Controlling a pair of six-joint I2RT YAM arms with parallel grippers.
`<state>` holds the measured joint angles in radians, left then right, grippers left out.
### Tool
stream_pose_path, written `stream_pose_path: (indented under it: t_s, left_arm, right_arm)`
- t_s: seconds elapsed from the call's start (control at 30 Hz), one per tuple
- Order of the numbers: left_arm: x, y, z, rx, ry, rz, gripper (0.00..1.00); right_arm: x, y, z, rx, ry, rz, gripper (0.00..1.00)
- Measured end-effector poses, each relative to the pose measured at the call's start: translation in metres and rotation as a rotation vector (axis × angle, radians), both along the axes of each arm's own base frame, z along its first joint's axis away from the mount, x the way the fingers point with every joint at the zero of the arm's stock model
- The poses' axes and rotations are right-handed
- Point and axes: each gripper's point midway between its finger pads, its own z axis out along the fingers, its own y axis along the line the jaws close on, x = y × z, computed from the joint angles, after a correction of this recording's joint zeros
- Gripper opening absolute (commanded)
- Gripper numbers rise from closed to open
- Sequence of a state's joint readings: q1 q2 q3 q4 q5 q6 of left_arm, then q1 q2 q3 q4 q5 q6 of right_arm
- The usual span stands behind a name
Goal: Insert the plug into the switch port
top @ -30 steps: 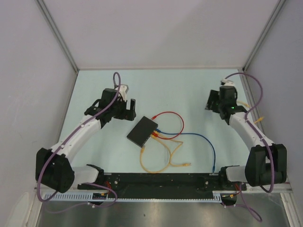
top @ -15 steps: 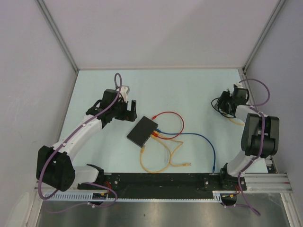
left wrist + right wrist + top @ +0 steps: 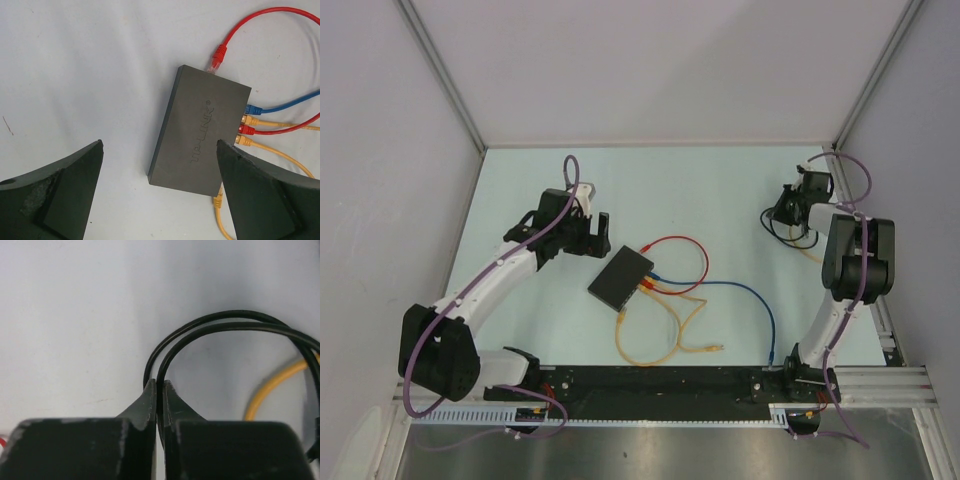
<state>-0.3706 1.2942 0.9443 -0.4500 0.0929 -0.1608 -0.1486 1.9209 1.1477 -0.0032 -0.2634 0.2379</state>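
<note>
Your left gripper (image 3: 592, 238) hung with its jaws wide apart over the table (image 3: 700, 180), just left and far of the switch (image 3: 200, 132). The switch lay flat mid-table, label up, port edge facing right. A blue cable (image 3: 290, 102), two yellow cables (image 3: 280, 123) and a red cable (image 3: 285, 131) sat plugged into that edge. A loose red plug (image 3: 216, 56) lay against its far short end.

Your right gripper (image 3: 160, 384) was pinched closed on a thin black cable (image 3: 235, 312) at the far right of the table, well apart from the switch. The cable looped out doubled past the fingertips, with a yellow lead (image 3: 270, 390) beside it.

Surface: plain pale matte sheet, faint scuffs. Room: blank light grey walls (image 3: 650, 70) on three sides, metal posts (image 3: 440, 75) at the far corners, black rail (image 3: 650, 385) along the near edge.
</note>
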Motion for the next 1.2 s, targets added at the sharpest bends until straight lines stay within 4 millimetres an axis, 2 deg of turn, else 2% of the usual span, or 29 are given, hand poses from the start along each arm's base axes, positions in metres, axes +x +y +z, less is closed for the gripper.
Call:
stream_pose_path:
  t_s: [0.17,0.27,0.4,0.5,0.6,0.67,0.77,0.83,0.97,1.07,1.13,1.2]
  left_arm:
    - [-0.001,-0.002,0.0,-0.011,0.005,-0.003,0.98]
    - [-0.001,-0.003,0.001,-0.02,0.006,-0.007,0.98]
    - [-0.001,-0.007,0.003,-0.044,0.007,-0.012,0.98]
    - [-0.001,-0.01,0.005,-0.064,0.006,-0.02,0.99]
    - [-0.002,-0.013,0.009,-0.086,0.0,-0.031,0.98]
    - [-0.005,-0.015,0.011,-0.102,-0.005,-0.039,0.98]
    - [-0.007,-0.018,0.014,-0.124,-0.012,-0.047,0.98]
    - [-0.008,-0.02,0.016,-0.137,-0.017,-0.052,0.98]
    - [-0.009,-0.023,0.017,-0.154,-0.019,-0.064,0.98]
    - [-0.009,-0.024,0.017,-0.159,-0.018,-0.07,0.98]
    - [-0.01,-0.025,0.016,-0.162,-0.018,-0.072,0.98]
    - [-0.01,-0.025,0.016,-0.166,-0.015,-0.074,0.98]
  right_arm:
    - [-0.004,0.028,0.007,-0.026,0.016,0.095,0.0]
    - [-0.012,0.054,0.034,-0.071,-0.006,0.179,0.0]
    - [-0.019,0.108,0.108,-0.148,-0.155,0.32,0.0]
    - [-0.04,0.152,0.172,-0.182,-0.303,0.419,0.0]
    - [-0.076,0.205,0.209,-0.179,-0.388,0.54,0.0]
    - [-0.095,0.226,0.216,-0.172,-0.397,0.595,0.0]
    - [-0.122,0.249,0.203,-0.155,-0.335,0.641,0.0]
    - [-0.132,0.244,0.175,-0.139,-0.242,0.616,0.0]
    - [-0.157,0.202,0.092,-0.137,0.02,0.486,0.0]
    - [-0.18,0.168,0.054,-0.149,0.171,0.377,0.0]
    - [-0.187,0.151,0.052,-0.141,0.198,0.32,0.0]
    - [-0.18,0.132,0.073,-0.122,0.138,0.25,0.0]
